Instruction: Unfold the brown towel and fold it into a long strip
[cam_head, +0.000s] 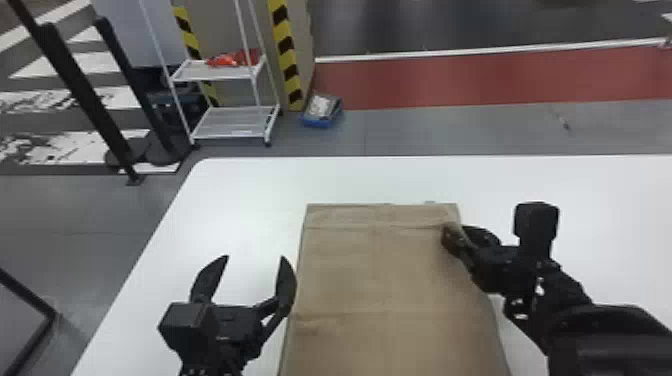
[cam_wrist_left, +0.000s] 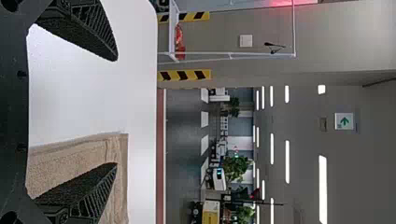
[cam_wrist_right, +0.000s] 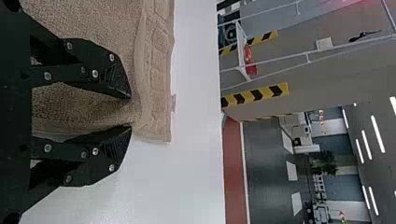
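Note:
The brown towel (cam_head: 380, 280) lies spread on the white table, its far edge roughly straight with a seam along it. My left gripper (cam_head: 254, 259) stands wide open beside the towel's left edge. In the left wrist view that gripper (cam_wrist_left: 116, 112) has one finger across the towel (cam_wrist_left: 119, 186) and the other over bare table. At the towel's right edge, near the far right corner, is my right gripper (cam_head: 456, 234). The right wrist view has this gripper (cam_wrist_right: 131, 112) partly open, a gap between its fingertips and raised cloth of the towel (cam_wrist_right: 156, 74) between them.
The white table (cam_head: 240, 200) reaches past the towel on the left, right and far side. A small pale tag pokes out at the towel's far edge. Beyond the table stand a white wheeled rack (cam_head: 230, 122), a blue tray (cam_head: 322, 111) and black posts.

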